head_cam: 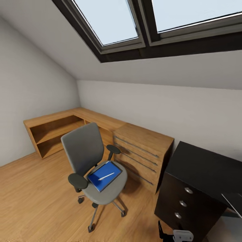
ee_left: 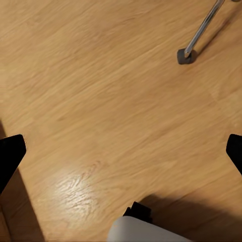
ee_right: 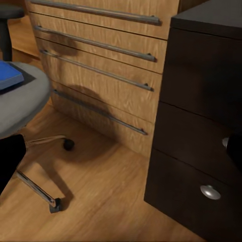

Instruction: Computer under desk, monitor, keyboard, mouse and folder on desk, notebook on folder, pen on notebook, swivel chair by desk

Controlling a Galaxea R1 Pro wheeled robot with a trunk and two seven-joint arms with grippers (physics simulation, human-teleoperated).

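Head view: robot's white-and-black arm part (head_cam: 179,235) sits at bottom edge, next to the black worktop (head_cam: 208,168) w/ round silver knobs. Swivel chair (head_cam: 90,158) stands apart from it on the wood floor (head_cam: 33,198), in front of the light wooden chest (head_cam: 144,151). Blue folder (head_cam: 103,175) lies on the seat, white pen (head_cam: 106,176) on top (notebook not made out).

Left wrist view: left hand (ee_left: 121,156) spread wide over bare floor; a chrome chair leg w/ caster nearby.

Right wrist view: right hand (ee_right: 126,156) wide too, holding nothing, between chair seat and worktop drawers.
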